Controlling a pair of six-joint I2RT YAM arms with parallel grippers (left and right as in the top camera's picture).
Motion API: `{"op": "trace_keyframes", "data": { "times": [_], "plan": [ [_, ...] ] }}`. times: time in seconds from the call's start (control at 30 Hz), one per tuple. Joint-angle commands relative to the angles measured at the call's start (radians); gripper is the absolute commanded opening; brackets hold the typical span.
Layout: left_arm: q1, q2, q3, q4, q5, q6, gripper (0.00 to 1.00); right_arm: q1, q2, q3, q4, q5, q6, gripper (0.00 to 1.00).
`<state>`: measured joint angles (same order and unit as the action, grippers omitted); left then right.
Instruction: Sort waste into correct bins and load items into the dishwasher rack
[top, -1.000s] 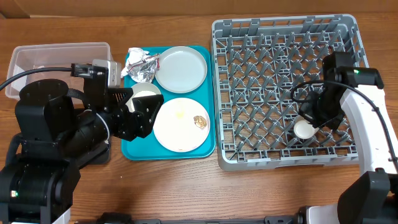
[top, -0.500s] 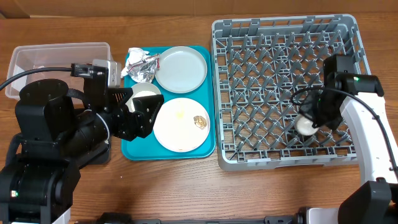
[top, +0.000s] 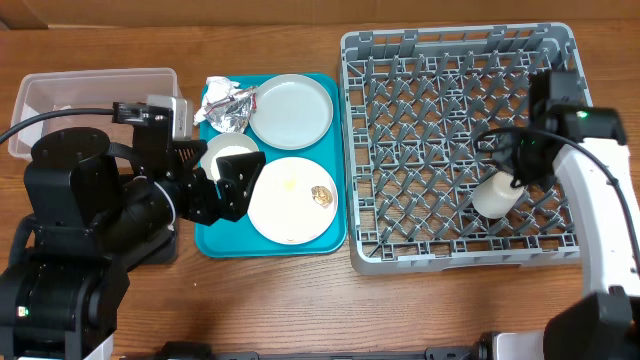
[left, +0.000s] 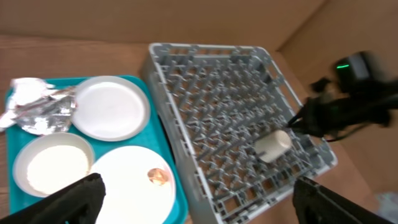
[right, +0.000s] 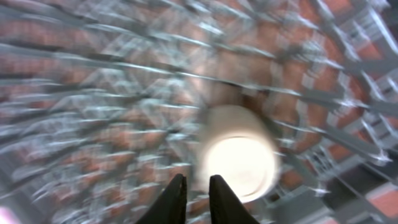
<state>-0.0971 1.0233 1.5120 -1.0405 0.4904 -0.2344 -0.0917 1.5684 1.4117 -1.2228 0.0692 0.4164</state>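
**A:** Entry one, right gripper (right: 198, 182). Condition?

**B:** Jaws parted a crack, nothing between them. White cup (right: 239, 155) just beyond the tips, lying on its side among the pegs of the dishwasher rack (top: 356, 150), near the right wall.

**A:** Handling note?

**B:** Lift straight clear, since a sideways drag would likely roll the cup. It probably wants righting, mouth down between pegs.

**A:** Entry two, left gripper (left: 199, 182)?

**B:** Jaws wide, empty, above the teal tray (top: 300, 248). Small white bowl (top: 228, 150) sits nearest, a likely next pick.
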Motion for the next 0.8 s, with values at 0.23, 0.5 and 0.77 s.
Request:
{"op": "trace_keyframes", "data": {
  "times": [0.23, 0.5, 0.77],
  "plan": [
    [0.006, 0.023, 0.028, -0.034, -0.415, 0.021, 1.00, 0.122, -0.267, 0.163, 0.072, -0.471, -0.164, 0.72],
    [0.006, 0.142, 0.028, -0.167, -0.445, 0.032, 1.00, 0.376, -0.222, 0.161, 0.140, -0.467, -0.182, 1.00],
    [0.005, 0.217, 0.028, -0.212, -0.319, 0.094, 1.00, 0.410, -0.216, 0.161, 0.171, -0.434, -0.177, 1.00]
  ]
}}
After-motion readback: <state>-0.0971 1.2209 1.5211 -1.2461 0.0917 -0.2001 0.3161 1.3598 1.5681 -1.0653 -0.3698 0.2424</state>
